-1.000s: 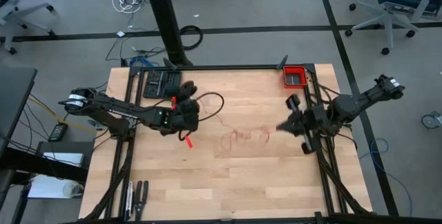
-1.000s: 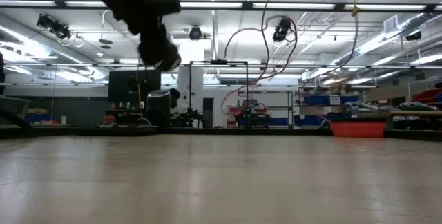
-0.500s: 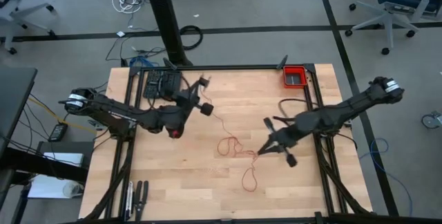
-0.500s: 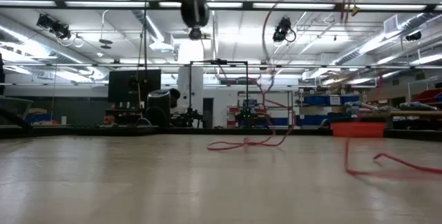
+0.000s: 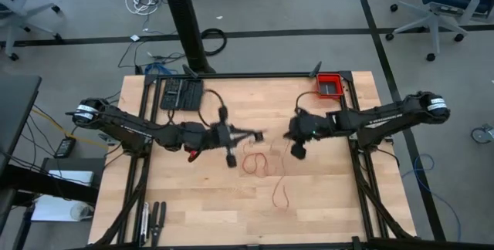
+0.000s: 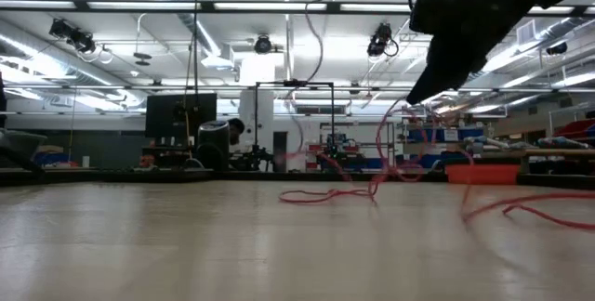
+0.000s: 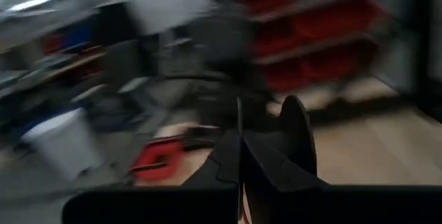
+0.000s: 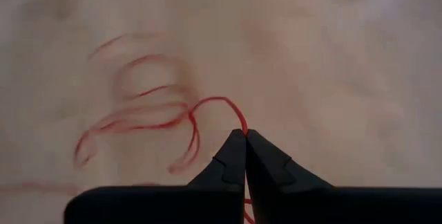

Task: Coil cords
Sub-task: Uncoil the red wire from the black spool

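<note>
The thin red cord point(image 5: 260, 162) lies in loose loops at the table's middle, and one long loop point(image 5: 279, 196) trails toward the near edge. My left gripper point(image 5: 261, 136) points level toward the right, shut, just left of the loops. My right gripper point(image 5: 287, 136) slants down from the right, shut on the cord, close to the left one. In the low view the cord point(image 6: 379, 152) drops from my right gripper point(image 6: 416, 99) to the table. My left gripper has its fingertips point(image 7: 235, 148) shut, with a thin strand point(image 7: 239, 117) running out past them. The view is blurred, so I cannot tell which part of the cord it has. My right gripper pinches one strand of the cord point(image 8: 243, 126) at its very fingertips, slanting down from the table's right. From there the strand arcs slack down to the loops point(image 8: 138, 117) on the wood.
A red bin point(image 5: 329, 86) stands at the far right corner and a black pad point(image 5: 179, 93) at the far left. Dark tools point(image 5: 152, 216) lie at the near left corner. Bare wood stretches along the near side.
My left gripper has swung from pointing down to level and moved toward the right. My right gripper has come down and toward the table's middle. The cord, which hung between them, now lies in loops on the table with a tail toward the near edge.
</note>
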